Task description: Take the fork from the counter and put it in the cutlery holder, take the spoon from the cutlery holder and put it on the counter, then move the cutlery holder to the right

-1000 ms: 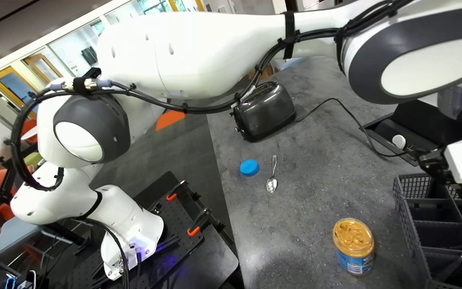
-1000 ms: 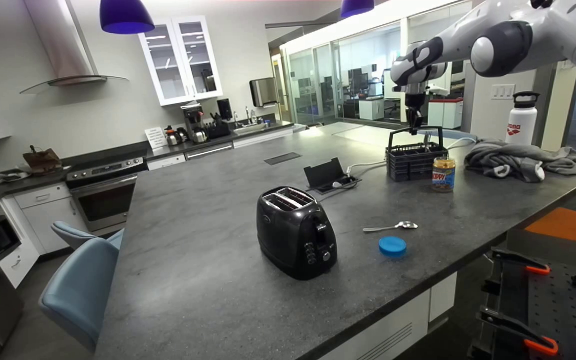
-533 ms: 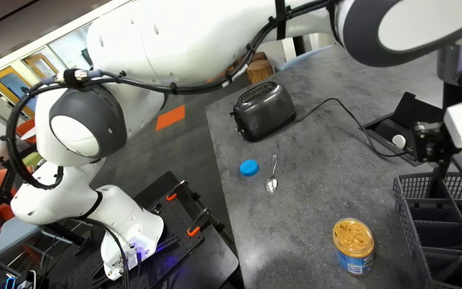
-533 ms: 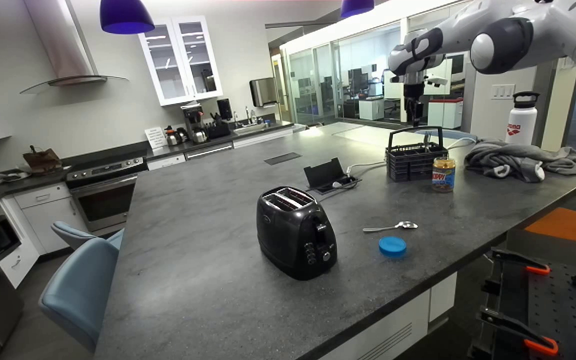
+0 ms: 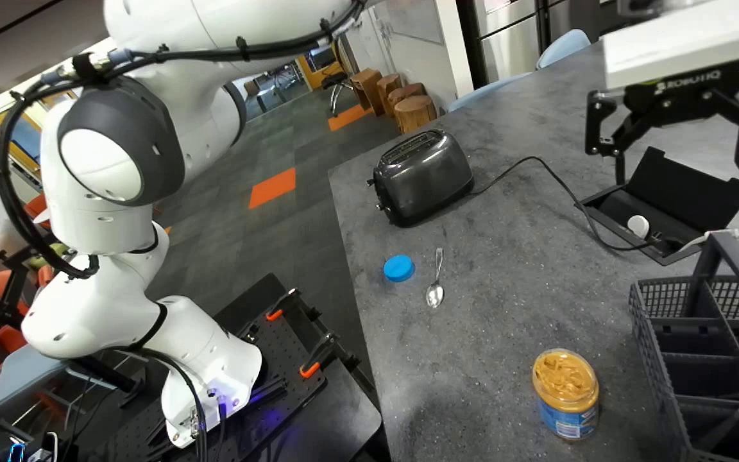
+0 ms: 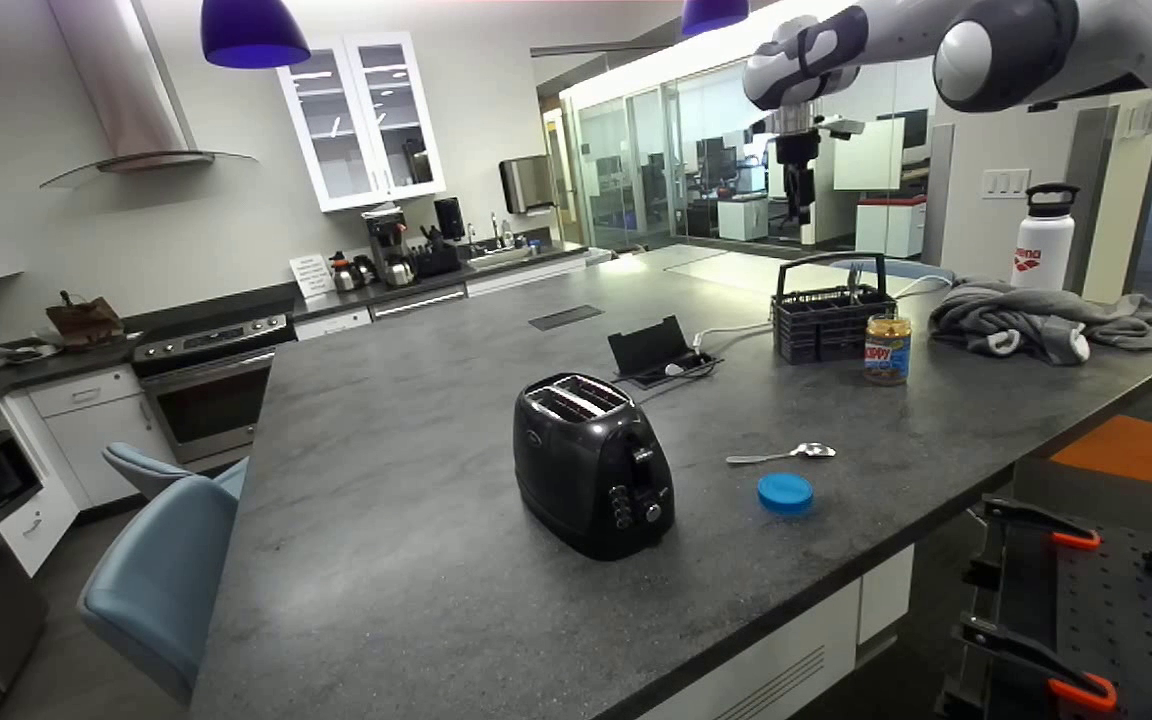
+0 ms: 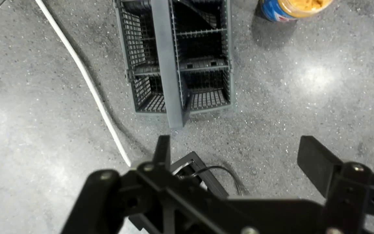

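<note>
My gripper (image 5: 682, 160) hangs in the air above the flat black box, off one end of the cutlery holder. In the wrist view its fingers (image 7: 318, 162) stand wide apart with nothing between them. The cutlery holder (image 5: 655, 369) sits upright on the dark grey counter (image 6: 416, 450), its handle loop (image 7: 167, 65) free. A fork (image 6: 854, 275) stands in one compartment, tines up; its lower part is hidden by the mesh. On the bare counter lies the spoon (image 5: 435, 294), well away from the holder.
A peanut butter jar (image 5: 565, 391) stands close to the holder. The flat black box (image 5: 664, 212) has its lid raised. Near the spoon are a blue lid (image 5: 399, 268) and a black toaster (image 5: 424, 179). A towel (image 6: 1046, 310) and a white cable (image 7: 86, 74) lie by the holder.
The gripper has risen from the holder's handle and shifted away toward the black box; its jaws now stand wide. Holder, fork and spoon have kept their places.
</note>
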Tool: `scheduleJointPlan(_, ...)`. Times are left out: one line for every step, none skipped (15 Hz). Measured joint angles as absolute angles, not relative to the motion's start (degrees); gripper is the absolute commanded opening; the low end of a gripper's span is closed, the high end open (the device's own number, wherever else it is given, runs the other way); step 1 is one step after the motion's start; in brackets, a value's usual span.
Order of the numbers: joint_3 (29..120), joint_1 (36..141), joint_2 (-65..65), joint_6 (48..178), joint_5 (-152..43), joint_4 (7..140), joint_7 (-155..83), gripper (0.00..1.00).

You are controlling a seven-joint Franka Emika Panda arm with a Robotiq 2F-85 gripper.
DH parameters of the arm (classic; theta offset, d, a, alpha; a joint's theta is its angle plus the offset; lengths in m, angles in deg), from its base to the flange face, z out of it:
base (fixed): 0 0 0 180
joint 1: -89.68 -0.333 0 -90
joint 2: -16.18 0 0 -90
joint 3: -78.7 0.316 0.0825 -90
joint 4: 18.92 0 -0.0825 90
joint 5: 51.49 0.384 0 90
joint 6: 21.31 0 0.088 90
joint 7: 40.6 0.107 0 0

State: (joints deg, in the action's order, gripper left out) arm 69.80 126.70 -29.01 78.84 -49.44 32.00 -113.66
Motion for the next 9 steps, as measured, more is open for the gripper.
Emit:
scheduleJointPlan(69.61,125.22,-27.54,79.33,-50.23,33.54,-110.77,1.0)
scheduleJointPlan(69.38,123.59,-25.83,80.06,-51.08,35.55,-107.78,1.0)
scheduleJointPlan(69.15,122.09,-24.19,80.69,-51.74,37.61,-105.28,1.0)
scheduleJointPlan(69.02,120.56,-22.43,81.25,-52.51,39.85,-102.9,1.0)
scheduleJointPlan(68.96,119.13,-20.68,81.57,-53.2,42.1,-100.75,1.0)
scheduleJointPlan(68.92,117.76,-18.92,81.75,-53.84,44.41,-98.7,1.0)
scheduleJointPlan(68.92,116.51,-17.21,81.95,-54.58,46.71,-97.12,1.0)
scheduleJointPlan(68.92,115.34,-15.45,82.22,-55.3,49.16,-95.86,1.0)
scheduleJointPlan(68.92,114.35,-13.78,82.46,-55.95,51.5,-94.88,1.0)
